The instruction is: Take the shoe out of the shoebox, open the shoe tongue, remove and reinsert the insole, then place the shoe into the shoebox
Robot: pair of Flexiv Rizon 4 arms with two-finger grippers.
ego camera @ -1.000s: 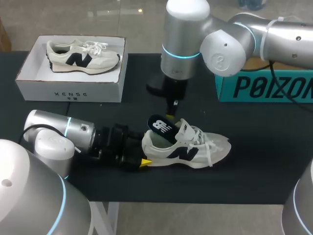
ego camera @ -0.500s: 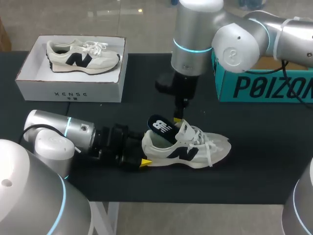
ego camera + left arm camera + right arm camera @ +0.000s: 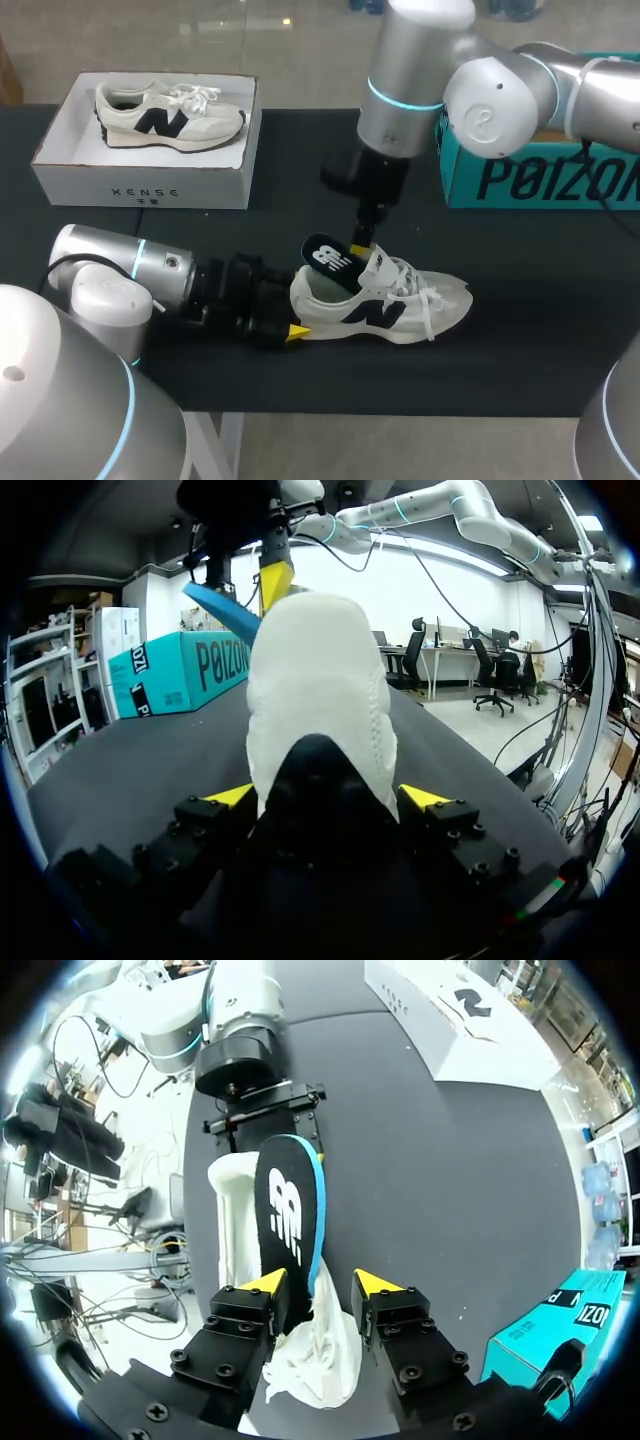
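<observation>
While our left jaws pinch the shoe (image 3: 400, 310) by the heel on the worktop (image 3: 530, 310), our right jaws — spread over the half-out insole (image 3: 330, 257) — should close on its edge, clear of the tongue (image 3: 378, 261).

The right arm (image 3: 420, 80) has shifted slightly toward its own side of the table. The right gripper (image 3: 360, 243) has dropped from above the shoe (image 3: 385, 300), and its yellow tips now sit by the shoe's tongue.

Shoe (image 3: 385, 300) — matt cream cloth; its insole (image 3: 328, 258) smooth, dark; table (image 3: 520, 330) matt black.
</observation>
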